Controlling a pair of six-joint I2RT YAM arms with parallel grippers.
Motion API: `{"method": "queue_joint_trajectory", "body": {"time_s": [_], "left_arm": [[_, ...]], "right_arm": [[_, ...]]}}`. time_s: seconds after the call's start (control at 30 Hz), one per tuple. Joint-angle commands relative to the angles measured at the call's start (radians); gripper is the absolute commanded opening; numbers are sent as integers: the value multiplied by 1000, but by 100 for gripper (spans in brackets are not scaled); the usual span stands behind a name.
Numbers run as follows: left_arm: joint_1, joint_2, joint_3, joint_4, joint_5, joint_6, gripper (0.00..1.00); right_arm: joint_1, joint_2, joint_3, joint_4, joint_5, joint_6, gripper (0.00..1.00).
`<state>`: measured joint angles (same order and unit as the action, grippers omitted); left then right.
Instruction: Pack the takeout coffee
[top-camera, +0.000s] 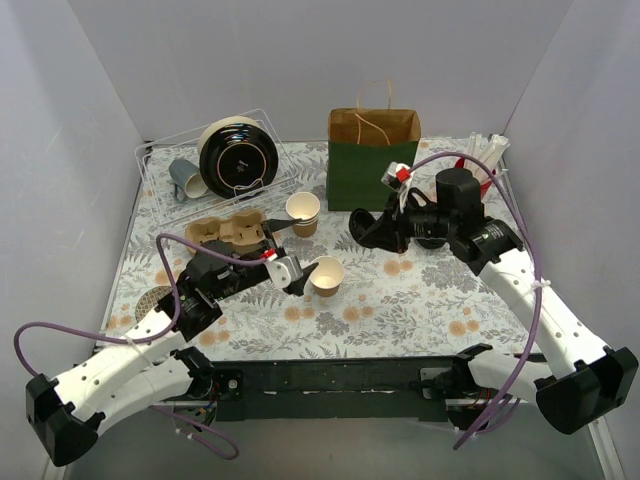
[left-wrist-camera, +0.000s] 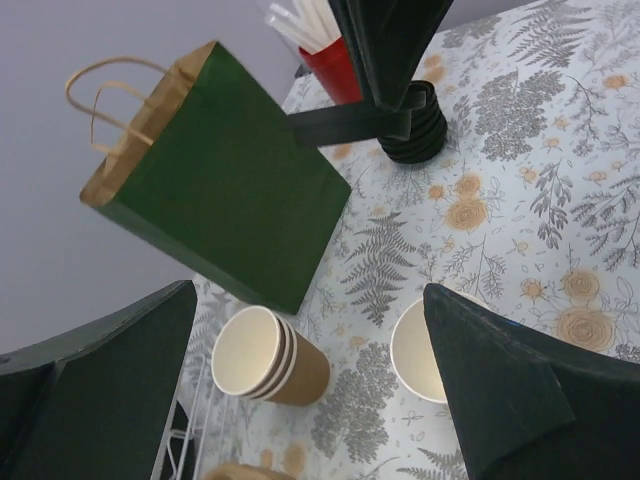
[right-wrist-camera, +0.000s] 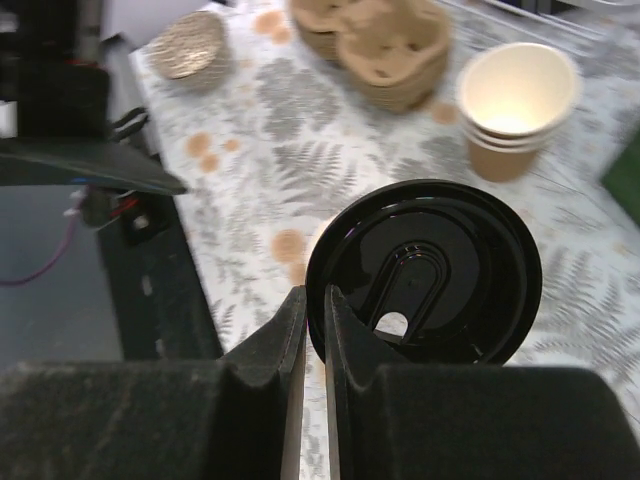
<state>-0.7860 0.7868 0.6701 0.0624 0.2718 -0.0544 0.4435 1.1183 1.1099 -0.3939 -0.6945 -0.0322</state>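
Note:
No lidded takeout coffee shows in any view. A lidless tan cup (top-camera: 326, 275) (left-wrist-camera: 418, 352) stands on the floral cloth. My left gripper (top-camera: 300, 272) (left-wrist-camera: 308, 300) is open just left of it, holding nothing. My right gripper (top-camera: 360, 225) (right-wrist-camera: 315, 295) is shut on the rim of a round black sip lid (right-wrist-camera: 425, 272), held on edge above the cloth to the right of that cup. The green-and-brown paper bag (top-camera: 373, 160) (left-wrist-camera: 225, 180) stands upright at the back, its mouth open.
A stack of lidless cups (top-camera: 303, 213) (left-wrist-camera: 268, 357) (right-wrist-camera: 515, 105) stands before the bag. Cardboard cup carriers (top-camera: 230, 232) (right-wrist-camera: 385, 50) lie to the left. A wire rack (top-camera: 160, 195) with plates and a mug is back left. A stack of black lids (left-wrist-camera: 415, 135) and a red straw holder (left-wrist-camera: 335, 65) sit to the right.

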Motion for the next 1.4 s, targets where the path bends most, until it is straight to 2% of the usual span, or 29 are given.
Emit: {"method": "queue_joint_trajectory", "body": {"time_s": [0.0, 0.17, 0.37, 0.67, 0.8, 1.0, 1.1, 1.13, 1.23, 1.33, 1.37], "left_arm": [[-1, 6, -1, 47, 181, 177, 98], [-2, 26, 19, 1, 231, 280, 98], [-2, 51, 62, -27, 363, 323, 98], [-5, 74, 83, -98, 475, 367, 96], [-18, 101, 111, -156, 495, 403, 88], [-21, 135, 164, -234, 553, 416, 77], [-22, 147, 177, -294, 549, 435, 64], [-21, 147, 180, -305, 549, 435, 56], [-22, 158, 194, -328, 566, 433, 45], [-22, 180, 210, -348, 575, 432, 41], [-22, 181, 213, -349, 576, 432, 36]], "right_arm": [[52, -35, -41, 51, -187, 18, 3], [99, -61, -107, 205, -359, 159, 2], [129, -58, -140, 246, -381, 189, 2], [188, -45, -173, 343, -450, 261, 1], [210, -41, -173, 342, -468, 242, 1], [219, -6, -151, 198, -465, 135, 1], [224, -17, -165, 198, -470, 126, 1], [227, -20, -166, 198, -471, 123, 1], [231, -29, -165, 198, -474, 112, 1], [233, -31, -160, 191, -477, 107, 1], [233, -31, -160, 191, -479, 106, 1]]}}
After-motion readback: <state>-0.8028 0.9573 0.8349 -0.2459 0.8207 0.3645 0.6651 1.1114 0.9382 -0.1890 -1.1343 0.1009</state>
